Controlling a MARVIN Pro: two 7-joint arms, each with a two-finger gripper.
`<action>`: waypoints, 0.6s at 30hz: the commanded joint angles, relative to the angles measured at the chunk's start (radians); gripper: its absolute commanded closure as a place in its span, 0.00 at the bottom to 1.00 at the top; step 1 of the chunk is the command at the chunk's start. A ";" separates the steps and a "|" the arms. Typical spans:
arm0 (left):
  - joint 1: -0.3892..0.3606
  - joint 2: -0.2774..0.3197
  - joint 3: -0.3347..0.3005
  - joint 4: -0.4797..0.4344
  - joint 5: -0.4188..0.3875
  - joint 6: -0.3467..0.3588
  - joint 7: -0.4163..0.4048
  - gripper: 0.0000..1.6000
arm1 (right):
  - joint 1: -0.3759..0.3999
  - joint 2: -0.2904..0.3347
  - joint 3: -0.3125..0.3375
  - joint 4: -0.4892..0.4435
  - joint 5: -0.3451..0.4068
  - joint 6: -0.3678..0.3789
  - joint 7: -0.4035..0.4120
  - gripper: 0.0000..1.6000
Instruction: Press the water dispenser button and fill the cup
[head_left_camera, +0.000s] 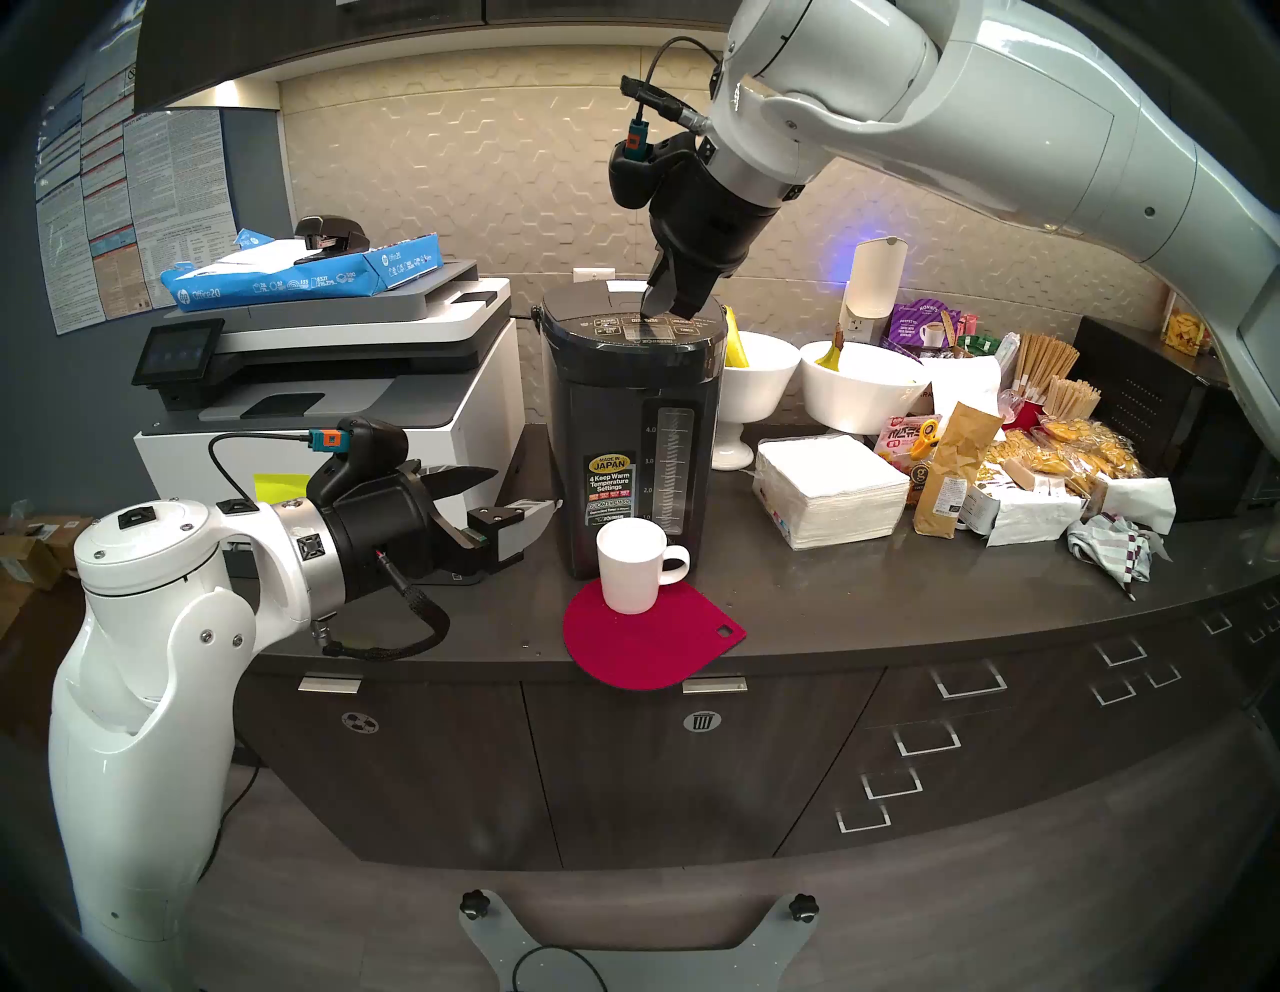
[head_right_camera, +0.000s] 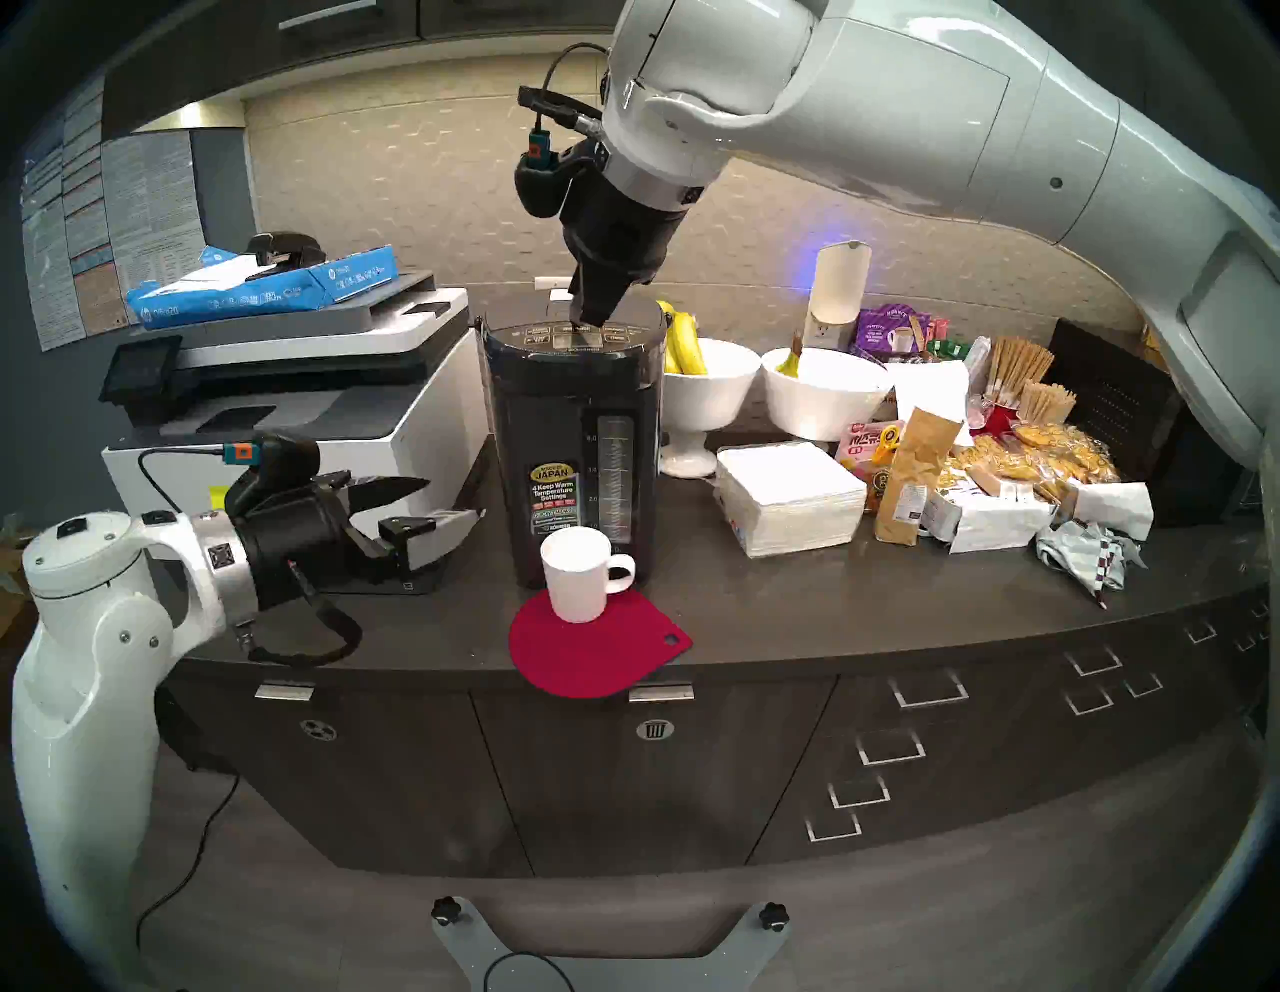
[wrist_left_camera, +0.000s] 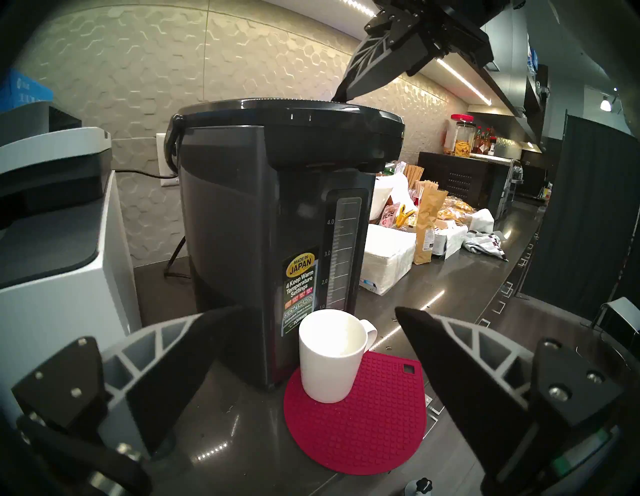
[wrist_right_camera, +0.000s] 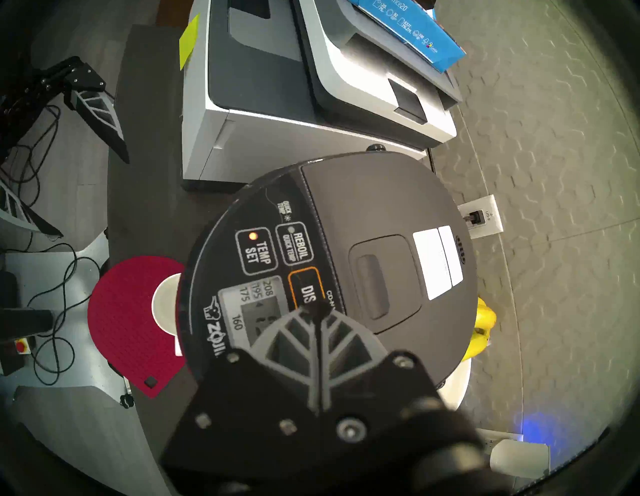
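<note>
The dark water dispenser (head_left_camera: 630, 429) (head_right_camera: 575, 443) (wrist_left_camera: 270, 225) stands on the counter beside a printer. My right gripper (head_left_camera: 654, 315) (head_right_camera: 594, 320) (wrist_right_camera: 318, 310) is shut, with its joined tips pointing down onto the orange-outlined DISPENSE button (wrist_right_camera: 306, 287) on the top panel, covering half of its lettering. The white cup (head_left_camera: 634, 564) (head_right_camera: 580, 575) (wrist_left_camera: 329, 353) stands upright on a red mat right against the dispenser's front, handle to the right. My left gripper (head_left_camera: 526, 490) (head_right_camera: 454, 497) is open and empty, hovering level to the left of the cup and apart from it.
The red silicone mat (head_left_camera: 651, 637) overhangs the counter's front edge. A white-grey printer (head_left_camera: 332, 388) with blue paper reams stands left of the dispenser. To the right are white bowls with bananas (head_left_camera: 755, 374), a napkin stack (head_left_camera: 831, 485) and snack packets (head_left_camera: 1039, 471).
</note>
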 joint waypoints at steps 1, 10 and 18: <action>0.000 0.000 -0.001 -0.013 0.000 0.000 0.000 0.00 | -0.013 -0.012 -0.002 0.032 -0.003 -0.011 -0.007 1.00; 0.000 0.000 -0.001 -0.012 0.000 0.000 0.000 0.00 | -0.022 -0.038 -0.029 0.072 -0.012 -0.016 0.017 1.00; 0.000 0.000 -0.001 -0.012 0.000 0.000 0.000 0.00 | 0.000 -0.016 -0.035 0.064 -0.028 -0.022 0.048 1.00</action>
